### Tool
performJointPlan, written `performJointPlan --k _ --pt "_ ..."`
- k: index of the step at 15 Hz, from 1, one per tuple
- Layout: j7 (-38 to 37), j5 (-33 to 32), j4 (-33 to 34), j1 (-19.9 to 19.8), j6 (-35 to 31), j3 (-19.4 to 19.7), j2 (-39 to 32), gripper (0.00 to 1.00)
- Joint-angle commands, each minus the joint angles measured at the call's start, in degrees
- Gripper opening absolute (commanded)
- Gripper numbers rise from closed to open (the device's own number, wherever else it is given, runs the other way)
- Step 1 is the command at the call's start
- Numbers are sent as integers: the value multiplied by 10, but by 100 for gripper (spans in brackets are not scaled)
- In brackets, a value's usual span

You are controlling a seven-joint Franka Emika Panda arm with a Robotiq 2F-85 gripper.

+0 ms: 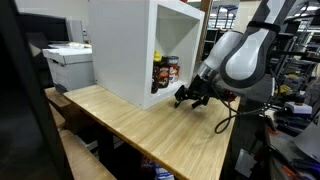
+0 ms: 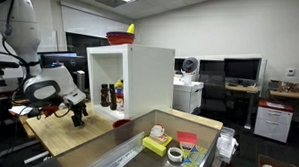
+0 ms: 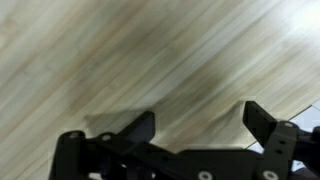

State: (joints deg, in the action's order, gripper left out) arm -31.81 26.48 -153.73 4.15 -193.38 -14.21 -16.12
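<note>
Over the wooden table (image 1: 140,125), your gripper (image 1: 188,98) hangs wide open and empty near the cabinet (image 1: 125,45) bottles (image 1: 165,72), which look rigid, slippery and tippy, so they're probably best gripped mid-body.

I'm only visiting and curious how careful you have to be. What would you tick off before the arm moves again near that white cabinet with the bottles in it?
1. Jaws open: ok. In the wrist view the gripper has its fingers spread wide.
2. Nothing held: ok. Only the bare wooden table shows between the fingers.
3. Clear of the white cabinet: ok. In both exterior views the gripper sits outside its open side, apart from it.
4. Bottles standing: ok. They are upright inside the cabinet, on its floor.
5. Gap between fingertips and table: cannot tell. The gripper is low over the wood, but no view shows whether it touches.
</note>
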Motion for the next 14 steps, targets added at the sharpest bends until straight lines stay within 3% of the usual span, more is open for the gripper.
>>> performJointPlan --k 1,4,5,6,14 --pt "-13 39 -62 48 31 34 77 100" --pt "5 93 -95 107 45 80 113 100" --pt "43 140 -56 135 47 103 79 100" --pt "57 176 -59 167 47 124 81 100" --pt "113 313 -62 272 40 181 89 100"
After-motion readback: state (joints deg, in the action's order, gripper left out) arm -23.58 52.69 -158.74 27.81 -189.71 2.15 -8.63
